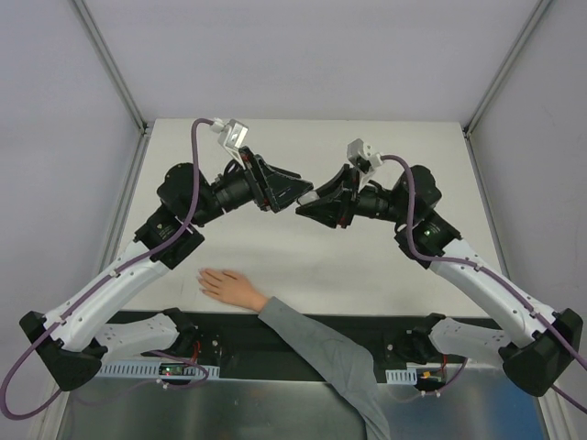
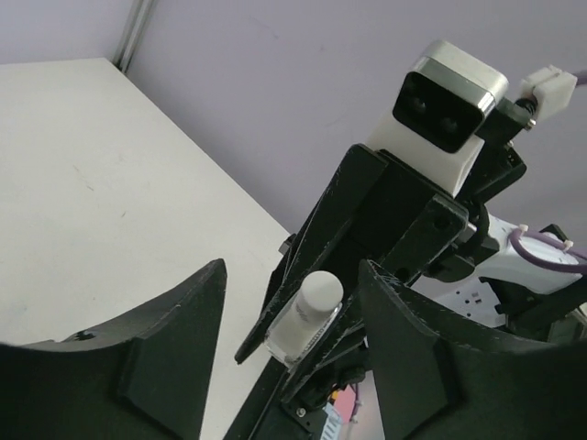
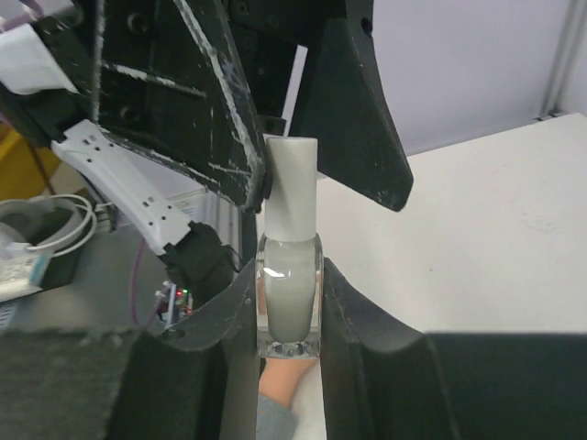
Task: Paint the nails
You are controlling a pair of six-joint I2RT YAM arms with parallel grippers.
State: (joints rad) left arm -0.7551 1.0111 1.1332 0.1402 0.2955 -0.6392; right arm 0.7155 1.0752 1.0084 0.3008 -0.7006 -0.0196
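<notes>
A pale hand (image 1: 229, 286) with a grey sleeve lies flat on the table near the front edge. Its nails (image 1: 205, 280) at the fingertips are too small to make out. Both arms meet in mid-air above the table's middle. My right gripper (image 3: 289, 271) is shut on a small whitish bottle (image 3: 290, 293) with a white cap (image 3: 292, 183). The left gripper (image 2: 292, 275) faces it, open, with one finger on each side of the bottle's (image 2: 307, 321) cap. One left finger (image 3: 225, 119) is close against the cap; the other stands apart.
The white table (image 1: 367, 266) has grey walls at the back and sides. The sleeved forearm (image 1: 321, 353) crosses the front edge between the arm bases. Purple cables loop off both wrists.
</notes>
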